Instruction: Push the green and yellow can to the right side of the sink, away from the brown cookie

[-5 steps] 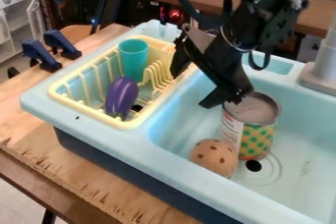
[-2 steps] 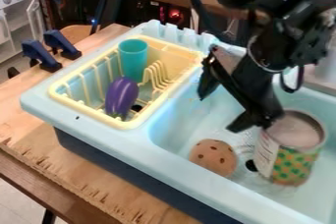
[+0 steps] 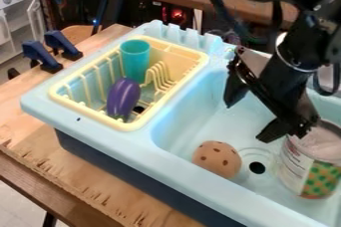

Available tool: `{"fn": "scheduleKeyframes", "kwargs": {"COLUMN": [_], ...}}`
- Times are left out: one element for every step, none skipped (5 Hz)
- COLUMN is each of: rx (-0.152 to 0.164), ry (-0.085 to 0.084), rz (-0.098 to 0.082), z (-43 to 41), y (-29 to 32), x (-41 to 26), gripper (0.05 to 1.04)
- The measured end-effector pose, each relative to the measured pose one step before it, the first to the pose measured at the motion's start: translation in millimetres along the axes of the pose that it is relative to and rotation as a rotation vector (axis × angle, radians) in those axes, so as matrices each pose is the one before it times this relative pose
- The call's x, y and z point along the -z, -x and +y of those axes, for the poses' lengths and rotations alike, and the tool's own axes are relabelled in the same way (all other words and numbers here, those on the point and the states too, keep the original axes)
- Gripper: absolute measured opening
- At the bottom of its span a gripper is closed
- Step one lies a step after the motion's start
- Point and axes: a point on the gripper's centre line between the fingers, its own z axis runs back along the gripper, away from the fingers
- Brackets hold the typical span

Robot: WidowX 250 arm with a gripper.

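We see the gripper (image 3: 246, 121) over the basin of the light blue toy sink (image 3: 190, 164), and its pincer is released: the two fingers stand wide apart, with nothing between them. The large can (image 3: 307, 166) is in the basin, toward its front edge, just beside the drain hole (image 3: 257, 168). One finger is right at the can's upper rim; if it really touches, we cannot tell.

We judge the can to be stiff, and light for its size if it is empty, but its filling we cannot know. Its wall looks smooth and round, so it may slip or roll away under a weak pinch. The whole body is maybe too wide for these fingers, so we would rather take hold at the rim, if the top is open, which we cannot make sure.

The brown spotted ball (image 3: 217, 160) lies near the same front edge, closer to the yellow rack (image 3: 123, 123), where the purple eggplant (image 3: 123, 99) and the teal cup (image 3: 135, 61) are.
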Motion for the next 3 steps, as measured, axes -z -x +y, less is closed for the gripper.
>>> {"fn": "scheduleKeyframes", "kwargs": {"rx": [-0.0669, -0.0999, -0.0981], "ry": [0.0172, -0.0144, 0.1003], "rz": [0.0273, 0.0266, -0.0568], "z": [12.75, 25.80, 32.24], "y": [6.89, 25.47, 36.19], "x": [0.68, -14.97, -33.92], "gripper": [1.002, 1.002, 1.002]}}
